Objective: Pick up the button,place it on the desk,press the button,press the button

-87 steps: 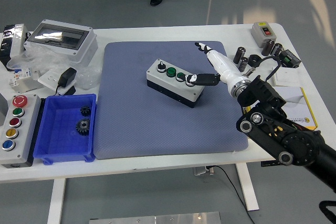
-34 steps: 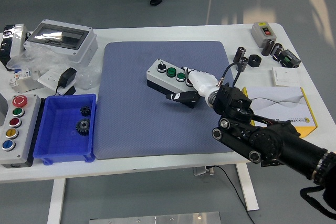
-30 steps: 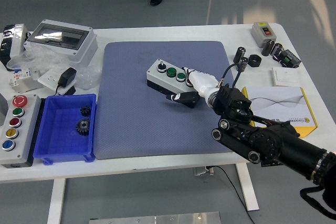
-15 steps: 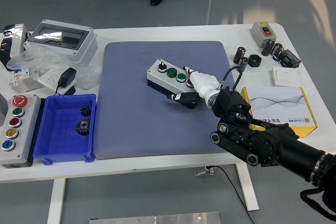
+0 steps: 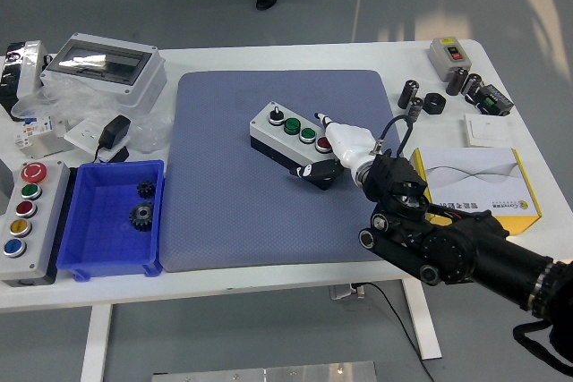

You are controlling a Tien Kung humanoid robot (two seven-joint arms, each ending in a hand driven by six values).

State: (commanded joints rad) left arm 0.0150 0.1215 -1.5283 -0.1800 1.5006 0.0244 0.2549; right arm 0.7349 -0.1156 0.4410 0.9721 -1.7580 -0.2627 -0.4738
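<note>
since half a second ago the right hand (image 5: 333, 148) has slid a little toward the near right end of the button box (image 5: 296, 143), and its dark thumb now lies lower against the box's front corner. head view: the box sits on the blue mat (image 5: 269, 212) near its middle, and the white hand covers its right end, fingers closed around that end with the thumb on the front side. it is a grey box with a dark base, with one black, two green and one red button on top.

no print anywhere is sharp enough to read.
</note>
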